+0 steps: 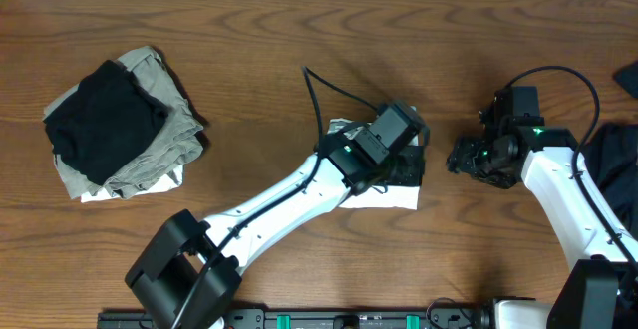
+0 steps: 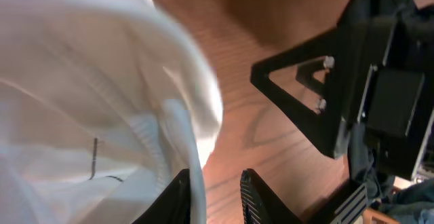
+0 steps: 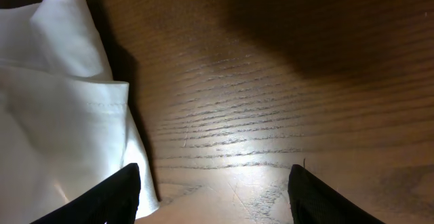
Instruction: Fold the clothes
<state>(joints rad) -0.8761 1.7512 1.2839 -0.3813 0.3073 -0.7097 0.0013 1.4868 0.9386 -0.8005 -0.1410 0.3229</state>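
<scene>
The white T-shirt point(image 1: 395, 199) lies folded small on the wooden table at centre, mostly hidden under my left gripper point(image 1: 404, 160). In the left wrist view its white cloth point(image 2: 81, 81) fills the left side. My left gripper point(image 2: 215, 198) has its jaws a little apart; the cloth's edge rests against the inner face of the left finger and bare wood shows in the gap. My right gripper point(image 1: 461, 158) hovers just right of the shirt. Seen from its wrist, the right gripper point(image 3: 213, 197) stands open over bare wood, beside the shirt's corner point(image 3: 54, 102).
A pile of folded clothes sits at the far left: a black garment point(image 1: 105, 120) on top of a khaki one point(image 1: 164, 140). A dark navy garment point(image 1: 613, 155) lies at the right edge, behind the right arm. The two grippers are close together.
</scene>
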